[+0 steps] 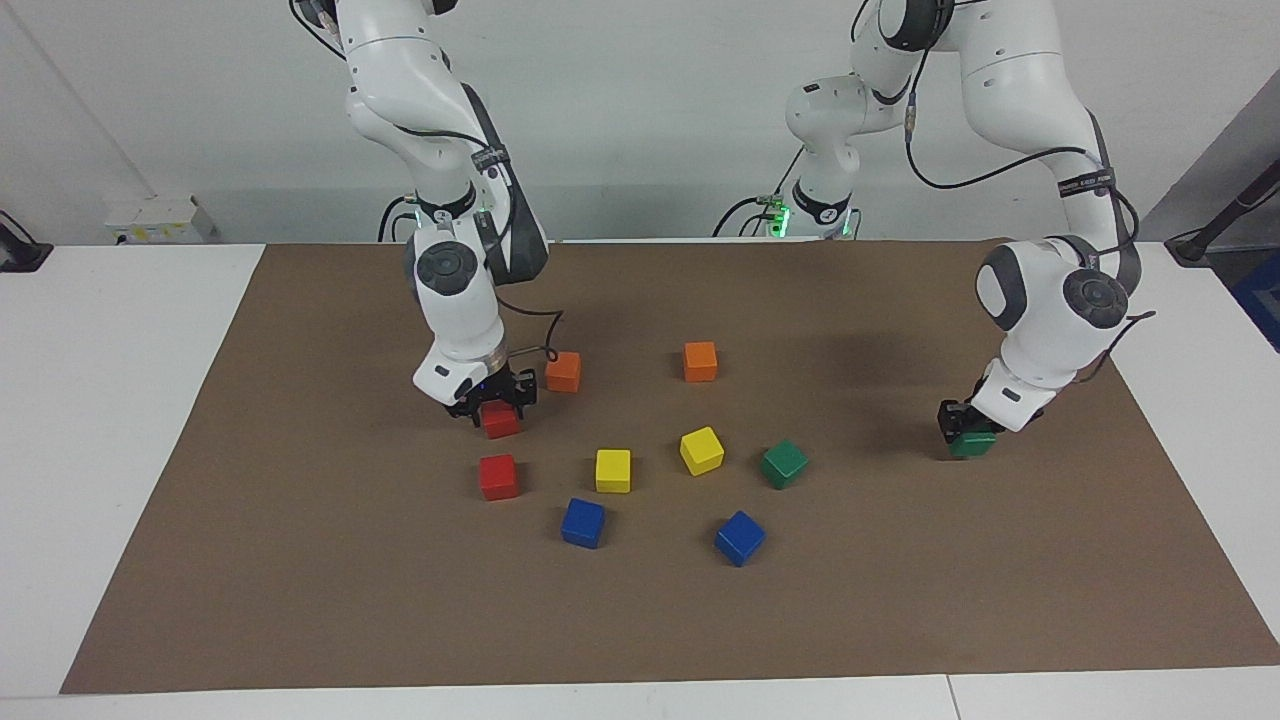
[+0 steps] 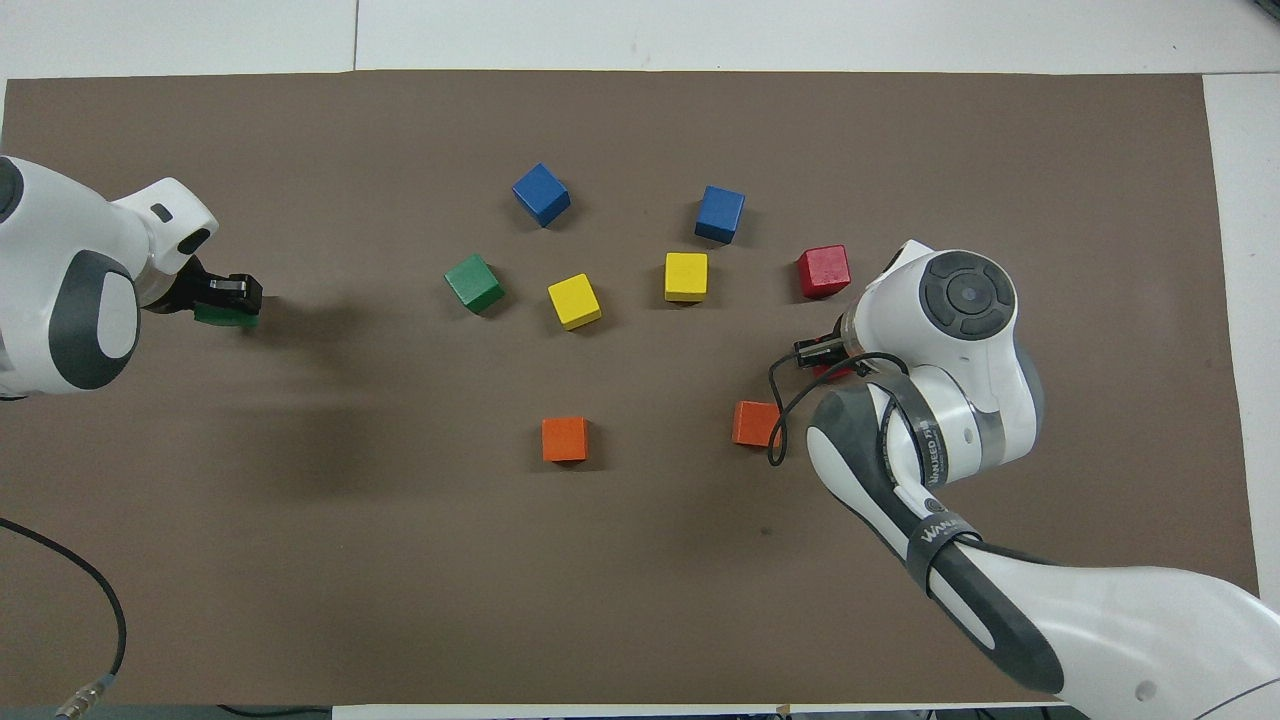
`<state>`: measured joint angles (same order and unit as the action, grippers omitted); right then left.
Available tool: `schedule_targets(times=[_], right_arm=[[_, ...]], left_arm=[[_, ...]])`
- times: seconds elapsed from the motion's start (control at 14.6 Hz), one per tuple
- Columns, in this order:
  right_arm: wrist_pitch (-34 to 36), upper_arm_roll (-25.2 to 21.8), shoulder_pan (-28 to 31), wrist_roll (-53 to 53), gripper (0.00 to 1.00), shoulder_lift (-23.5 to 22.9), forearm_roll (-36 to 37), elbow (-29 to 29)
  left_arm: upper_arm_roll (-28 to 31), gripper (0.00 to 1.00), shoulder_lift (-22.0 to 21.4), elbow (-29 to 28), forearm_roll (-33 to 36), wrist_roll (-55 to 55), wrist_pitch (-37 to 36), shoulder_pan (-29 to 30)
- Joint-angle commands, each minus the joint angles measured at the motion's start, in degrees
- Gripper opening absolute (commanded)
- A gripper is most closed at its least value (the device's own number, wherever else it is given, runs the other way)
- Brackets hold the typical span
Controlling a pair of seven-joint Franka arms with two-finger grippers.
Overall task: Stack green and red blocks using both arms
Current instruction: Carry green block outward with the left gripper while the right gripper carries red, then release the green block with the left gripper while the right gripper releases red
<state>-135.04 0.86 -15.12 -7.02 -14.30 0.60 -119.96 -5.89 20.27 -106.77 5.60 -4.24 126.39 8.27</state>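
My left gripper (image 1: 962,424) is shut on a dark green block (image 1: 972,442) and holds it low over the brown mat (image 1: 900,600) near the left arm's end; both also show in the overhead view, gripper (image 2: 226,294) and block (image 2: 228,316). The second green block (image 1: 783,463) (image 2: 474,282) sits on the mat beside a yellow cube. My right gripper (image 1: 490,404) (image 2: 818,352) is down on a red block (image 1: 500,421), which is mostly hidden under it in the overhead view (image 2: 832,372). The second red block (image 1: 498,476) (image 2: 824,270) lies just farther from the robots.
Two orange cubes (image 1: 563,371) (image 1: 700,361) lie nearest the robots. Two yellow cubes (image 1: 613,470) (image 1: 701,450) sit in the middle of the mat, and two blue cubes (image 1: 583,522) (image 1: 739,537) lie farthest out. White table (image 1: 110,400) surrounds the mat.
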Motion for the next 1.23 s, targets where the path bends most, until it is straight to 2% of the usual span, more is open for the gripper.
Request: schedule_targets(times=[0.0,0.21,0.41,0.55,0.62,0.75,0.82,0.96,1.03,1.1,1.17], right_arm=[[1.35,-0.07,-0.26,-1.60,0.00,0.50,-0.86,0.16],[7.31,-0.24,1.05,-1.07,0.00,1.12,-0.86,5.15],[11.02,-0.42,7.63,5.23,0.00,1.56,-0.86,9.21],[10.94,-0.42,12.02,8.85,0.00,1.30,-0.86,10.27],[10.50,-0.42,13.70,8.86,0.00,1.21,-0.86,10.27],[10.24,-0.51,16.60,9.12,0.00,1.12,-0.68,10.27],[10.23,-0.51,17.57,9.30,0.00,1.12,-0.16,10.27],[9.89,-0.51,19.07,12.45,0.00,0.42,-0.07,10.18],[9.53,-0.51,19.34,13.60,0.00,-0.19,-0.07,10.10],[8.92,-0.51,19.34,14.48,0.00,-0.72,-0.07,9.92],[8.05,-0.51,19.51,15.79,0.00,-1.08,-0.07,9.66]], left_arm=[[-0.61,0.00,1.35,0.77,0.91,-0.86,0.88,1.13],[-0.61,0.00,1.26,0.24,0.56,-0.86,1.49,1.22],[-0.61,0.00,1.26,0.24,-2.33,-0.33,1.14,1.13],[-0.61,0.00,1.26,-0.02,-5.23,-0.24,1.23,1.31],[-0.61,0.03,1.17,-0.46,-5.24,-0.24,1.49,1.22],[-0.53,0.30,1.00,-1.07,-5.24,-0.24,1.76,1.22],[-0.52,0.40,0.91,-1.34,-5.24,-0.15,1.76,1.04],[-0.52,0.52,0.73,-1.86,-5.24,-0.07,2.20,1.04],[-0.52,0.78,0.73,-1.95,-5.24,-0.07,2.20,1.04],[-0.52,1.00,0.73,-1.78,-5.24,-0.15,2.11,1.04],[-0.52,1.00,0.73,-1.52,-5.24,-0.15,2.11,1.04]])
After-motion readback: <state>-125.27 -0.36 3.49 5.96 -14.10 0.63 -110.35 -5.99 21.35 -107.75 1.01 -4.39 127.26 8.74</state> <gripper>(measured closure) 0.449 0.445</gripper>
